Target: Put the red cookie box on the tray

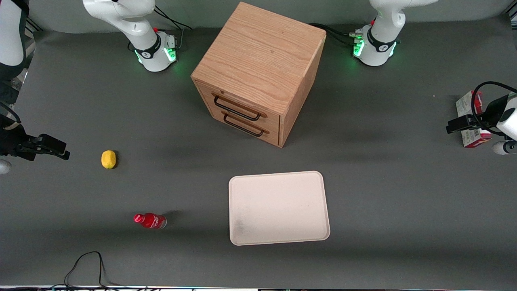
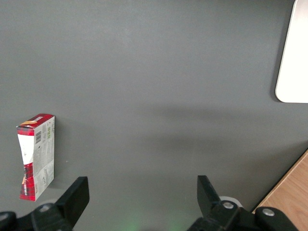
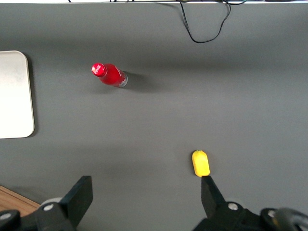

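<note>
My gripper (image 2: 139,202) above the worktop (image 1: 404,202) at the working arm's end, box (image 2: 37,156) beside it, tray (image 1: 278,208) nearer the camera than the cabinet (image 1: 258,72).

The counter (image 1: 383,194) has a matt grey, cloth-like cover. The tray (image 1: 278,208) looks like smooth, matt cream plastic. The drawer cabinet (image 1: 258,56) is grained wood with thin black metal handles (image 1: 238,109). The red cookie box (image 2: 37,156) is printed cardboard. At the working arm's end of the counter, the gripper (image 2: 142,185) hangs near the box, its matt black plastic fingers (image 2: 77,192) spread.

The box (image 2: 36,156) has red edges, a pale face with small print and a barcode. Near the oak-grain cabinet (image 1: 258,72), the tray (image 1: 278,208) is cream-white on the dark grey bench (image 1: 383,194). The gripper (image 2: 139,197) has black fingers (image 2: 77,195).
</note>
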`<state>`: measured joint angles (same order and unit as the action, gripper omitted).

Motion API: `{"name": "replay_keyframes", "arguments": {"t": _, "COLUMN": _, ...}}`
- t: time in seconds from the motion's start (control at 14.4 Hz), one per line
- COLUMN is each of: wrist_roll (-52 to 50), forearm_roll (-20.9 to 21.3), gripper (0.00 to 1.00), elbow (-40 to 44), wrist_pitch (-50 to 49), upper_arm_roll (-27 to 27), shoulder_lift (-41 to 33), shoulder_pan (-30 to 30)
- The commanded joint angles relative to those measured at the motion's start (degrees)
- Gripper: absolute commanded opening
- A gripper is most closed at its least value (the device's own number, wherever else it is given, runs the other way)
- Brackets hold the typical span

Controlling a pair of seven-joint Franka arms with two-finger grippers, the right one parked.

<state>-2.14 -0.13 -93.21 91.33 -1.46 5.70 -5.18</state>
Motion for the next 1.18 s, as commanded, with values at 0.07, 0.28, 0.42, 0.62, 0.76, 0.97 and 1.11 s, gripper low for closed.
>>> {"name": "replay_keyframes", "arguments": {"t": 0.07, "wrist_roll": -0.1, "forearm_roll": 0.0, "gripper": 1.00, "elbow": 2.5, "wrist_pitch": -1.8, "upper_arm_roll": 0.2, "shoulder_lift": 1.1, "shoulder_pan": 0.2}}
{"name": "replay_keyframes", "arguments": {"t": 0.28, "wrist_roll": 4.0, "forearm_roll": 3.6, "gripper": 1.00, "elbow": 2.5, "wrist_pitch": -1.1, "upper_arm_roll": 2.7, "shoulder_lift": 1.5, "shoulder_pan": -1.4}}
{"name": "replay_keyframes", "arguments": {"t": 0.42, "wrist_roll": 11.3, "forearm_roll": 3.8, "gripper": 1.00, "elbow": 2.2, "wrist_pitch": 0.9, "upper_arm_roll": 8.9, "shoulder_lift": 3.3, "shoulder_pan": -1.9}}
{"name": "replay_keyframes", "arguments": {"t": 0.62, "wrist_roll": 25.1, "forearm_roll": 3.8, "gripper": 1.00, "elbow": 1.6, "wrist_pitch": 4.0, "upper_arm_roll": 16.2, "shoulder_lift": 6.7, "shoulder_pan": -3.7}}
{"name": "replay_keyframes", "arguments": {"t": 0.76, "wrist_roll": 29.4, "forearm_roll": 3.5, "gripper": 1.00, "elbow": -1.7, "wrist_pitch": 7.5, "upper_arm_roll": 20.3, "shoulder_lift": 7.0, "shoulder_pan": -4.0}}
{"name": "replay_keyframes", "arguments": {"t": 0.97, "wrist_roll": 37.2, "forearm_roll": 3.1, "gripper": 1.00, "elbow": -10.8, "wrist_pitch": 14.4, "upper_arm_roll": 25.3, "shoulder_lift": 5.3, "shoulder_pan": -4.0}}
{"name": "replay_keyframes", "arguments": {"t": 1.11, "wrist_roll": 39.3, "forearm_roll": 3.1, "gripper": 1.00, "elbow": -20.2, "wrist_pitch": 21.7, "upper_arm_roll": 27.5, "shoulder_lift": 2.6, "shoulder_pan": -4.0}}
